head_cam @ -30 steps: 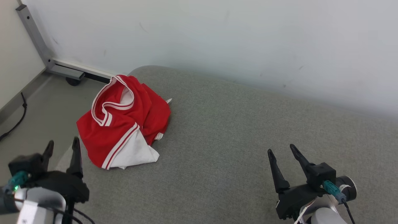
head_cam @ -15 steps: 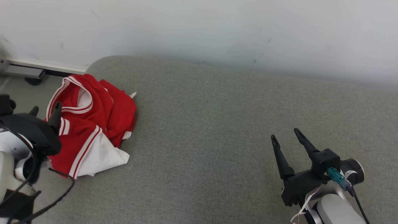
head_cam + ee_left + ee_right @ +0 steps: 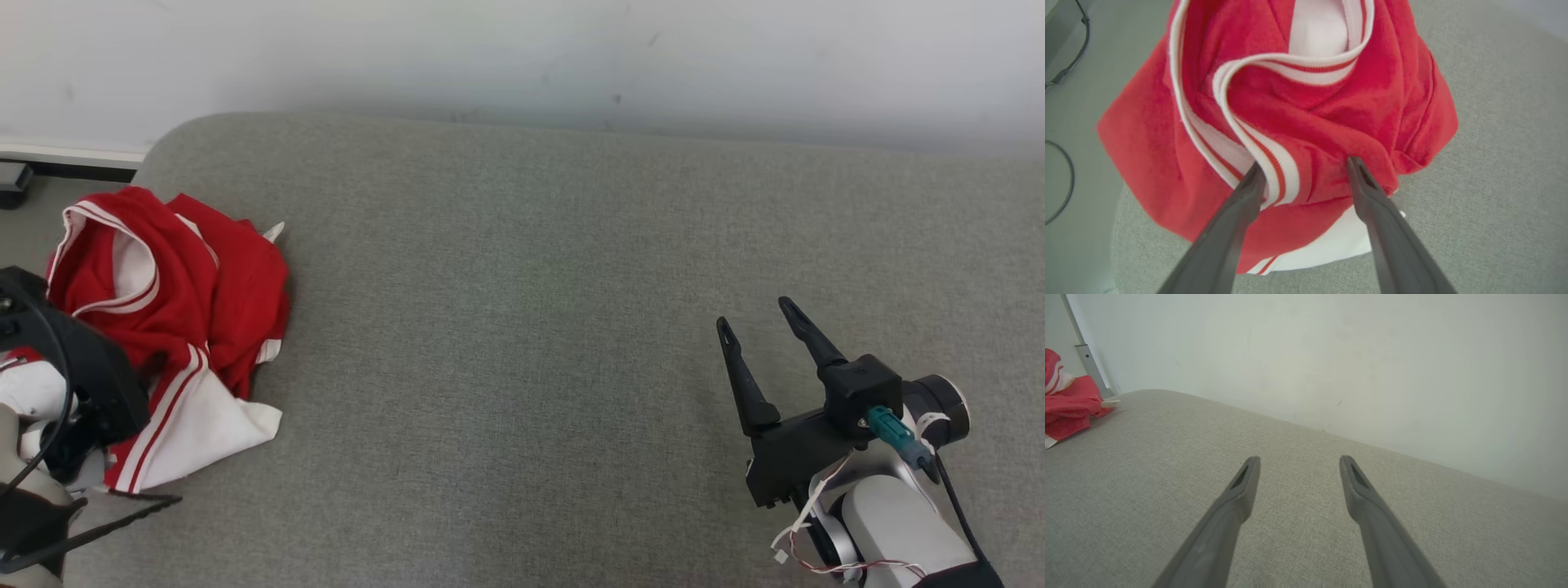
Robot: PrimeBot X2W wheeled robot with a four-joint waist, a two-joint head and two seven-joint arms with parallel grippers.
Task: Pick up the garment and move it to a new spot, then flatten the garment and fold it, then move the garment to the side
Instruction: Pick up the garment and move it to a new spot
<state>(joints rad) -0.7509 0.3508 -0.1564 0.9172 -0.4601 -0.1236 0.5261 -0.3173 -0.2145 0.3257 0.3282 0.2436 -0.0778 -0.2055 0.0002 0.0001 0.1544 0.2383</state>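
The red garment [image 3: 204, 278] with white striped trim lies crumpled at the left end of the grey fabric surface [image 3: 506, 327], beside its rounded corner. The left claw [image 3: 1304, 165] is down on it with its fingers spread apart. Both tips touch the red cloth, and a fold of striped trim lies between them, not pinched. The right claw [image 3: 754, 313] hovers over bare surface at the right, well apart from the garment, its fingers also spread and gripping nothing. A pale wall [image 3: 522, 57] runs behind.
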